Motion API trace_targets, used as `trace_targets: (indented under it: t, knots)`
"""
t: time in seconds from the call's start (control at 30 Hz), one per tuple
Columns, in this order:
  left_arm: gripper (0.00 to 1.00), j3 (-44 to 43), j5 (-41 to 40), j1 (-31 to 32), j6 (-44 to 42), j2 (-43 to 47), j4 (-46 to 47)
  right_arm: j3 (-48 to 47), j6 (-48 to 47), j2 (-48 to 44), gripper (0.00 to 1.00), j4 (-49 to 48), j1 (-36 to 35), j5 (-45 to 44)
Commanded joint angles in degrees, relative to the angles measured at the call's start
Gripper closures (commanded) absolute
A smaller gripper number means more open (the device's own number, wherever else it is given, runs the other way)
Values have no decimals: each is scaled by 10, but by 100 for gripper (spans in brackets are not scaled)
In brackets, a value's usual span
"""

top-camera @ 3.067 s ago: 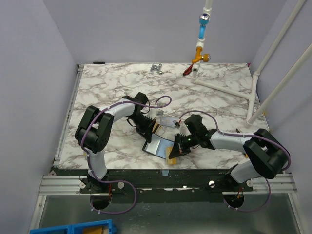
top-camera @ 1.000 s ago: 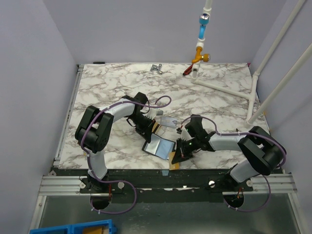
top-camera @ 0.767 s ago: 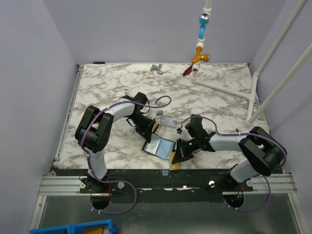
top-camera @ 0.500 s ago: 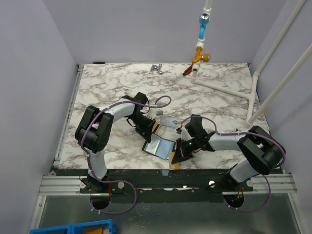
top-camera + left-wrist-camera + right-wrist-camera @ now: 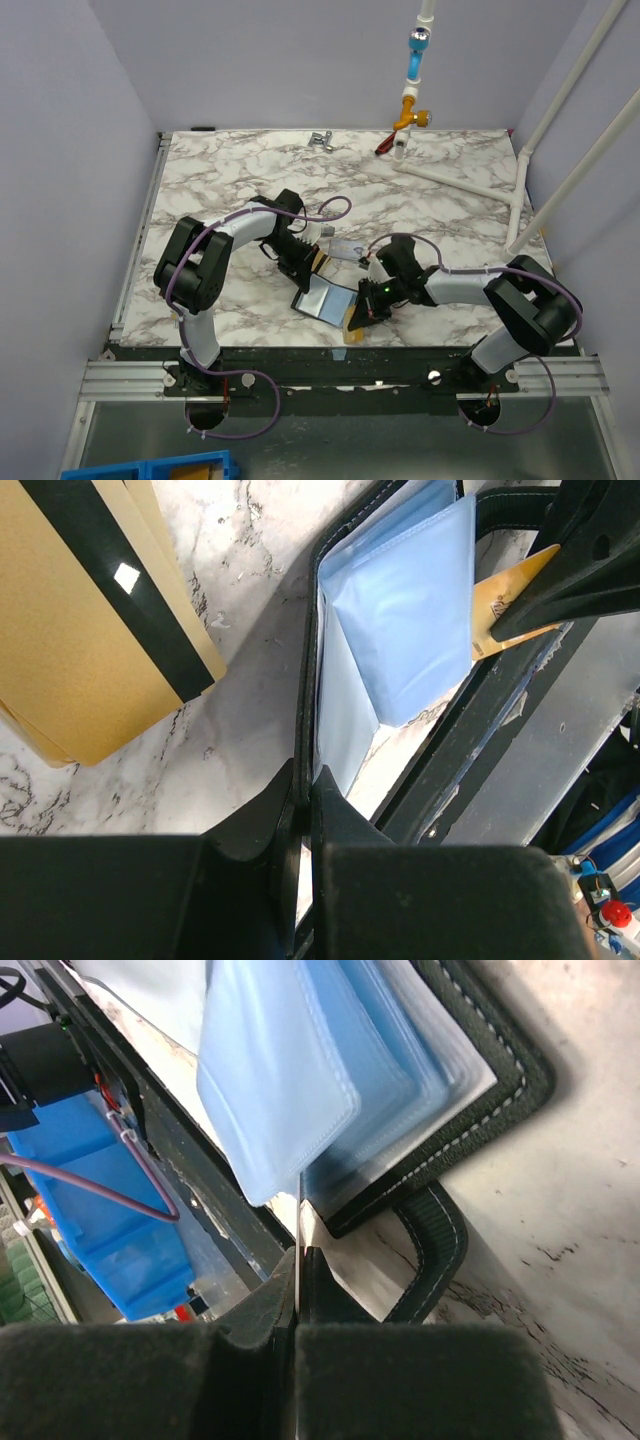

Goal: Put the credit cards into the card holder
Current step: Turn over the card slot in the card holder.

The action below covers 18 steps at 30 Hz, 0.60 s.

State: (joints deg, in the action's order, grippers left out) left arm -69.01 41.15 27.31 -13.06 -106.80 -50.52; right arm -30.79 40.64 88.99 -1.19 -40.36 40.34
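Near edge of the desk [image 5: 230, 190], about midway along. The right gripper [image 5: 360, 314] has its fingers pressed together on a gold card [image 5: 352, 328]. It holds the card edge-on, and the card's near end stops just short of the desk's near edge. From the right wrist the card is only a thin pale line running up to the lip of a bluish sleeve. Whether it has entered the sleeve cannot be told.

Just beyond, touching that card's far end, the card holder [image 5: 322, 298] lies open on the desk with its bluish-grey lining up. Its black stitched border and curved clasp tab [image 5: 440, 1230] are on the side facing the right arm.

At the holder's far edge, the left gripper [image 5: 305, 275] is clamped on the black rim, with its two fingers closed on it from either side.

Just beside that gripper, on the marble, lies a striped gold-tan card [image 5: 319, 262], flat, with its dark band along one long edge. It is clear of the holder.

A little farther and to the right lies a grey-blue card [image 5: 346, 249], flat and apart from both grippers.

Far edge: a small metal fitting [image 5: 321, 140] and a white pipe frame [image 5: 460, 180] toward the far right corner.
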Motion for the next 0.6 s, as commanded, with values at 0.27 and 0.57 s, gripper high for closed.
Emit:
trace_targets:
  t: [0.27,0.57]
  knots:
    - [66,-28,33,-6,-17,16,-26,-82,-22,11,99,28,3,18]
    - [56,-36,147,-35,-44,-15,-61,-104,-1,74,99,-30,3,34]
